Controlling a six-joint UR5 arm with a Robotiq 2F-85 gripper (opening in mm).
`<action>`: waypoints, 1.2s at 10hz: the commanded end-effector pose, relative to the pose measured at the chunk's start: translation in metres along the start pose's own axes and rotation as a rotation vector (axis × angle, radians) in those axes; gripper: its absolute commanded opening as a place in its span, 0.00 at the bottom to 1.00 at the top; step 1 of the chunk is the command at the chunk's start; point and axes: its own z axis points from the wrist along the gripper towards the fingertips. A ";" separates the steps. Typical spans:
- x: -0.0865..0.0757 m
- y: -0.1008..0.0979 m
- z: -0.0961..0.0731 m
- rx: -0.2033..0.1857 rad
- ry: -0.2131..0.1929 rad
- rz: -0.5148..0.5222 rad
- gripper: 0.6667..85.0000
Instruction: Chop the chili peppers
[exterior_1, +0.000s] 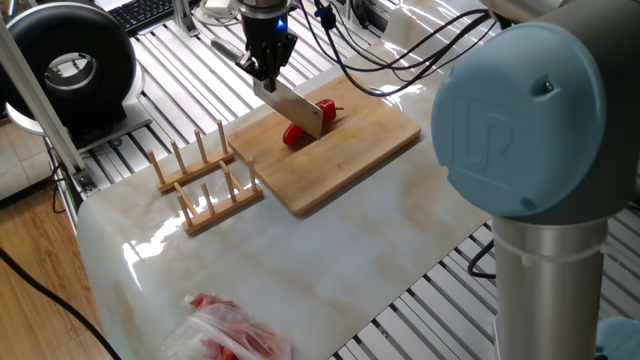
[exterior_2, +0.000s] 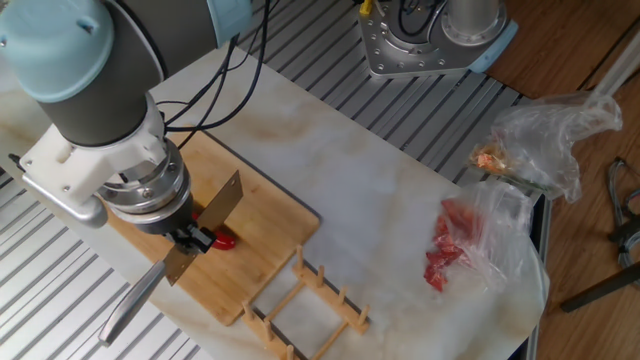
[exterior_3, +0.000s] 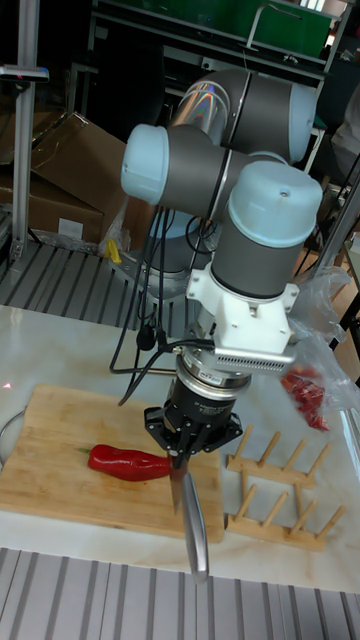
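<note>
Chili (exterior_3: 128, 462) lies whole on the board (exterior_1: 360, 150), stem toward the board's far end from the rack (exterior_1: 200, 180), long axis roughly along the board. Gripper (exterior_3: 190, 440) is pinched on a knife (exterior_1: 297, 108); handle sticks out beyond the fingers, blade reaches down over the pepper. In the tall view the blade's edge meets the pepper at its narrow end, away from the stem; in one fixed view red shows on both sides of the blade, so the knife sits across the pepper rather than beside it. Cannot tell from any view whether the edge has bitten in or only rests on the skin. No loose chunks visible, so I judge this the first cut, barely begun. To do it well: keep the blade square across the pepper and press straight down to the board, since glossy rounded skin will let an angled edge skate off and roll the fruit. Nothing pins the pepper, so a slow, firm push seems safer than a quick chop; a slight drawing motion along the edge may help break the skin. Then lift clear, step toward the stem, repeat in even slices. Watch the knife in the fingers: a hard push could twist it in the grip. Bag (exterior_2: 470, 240) showing red lies well apart on the table (exterior_2: 380, 200), out of play.
</note>
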 end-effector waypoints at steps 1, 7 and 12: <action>0.002 0.005 0.004 -0.014 0.013 -0.006 0.01; 0.007 0.000 0.014 0.019 0.011 -0.019 0.01; 0.008 0.003 0.012 0.009 0.009 -0.011 0.01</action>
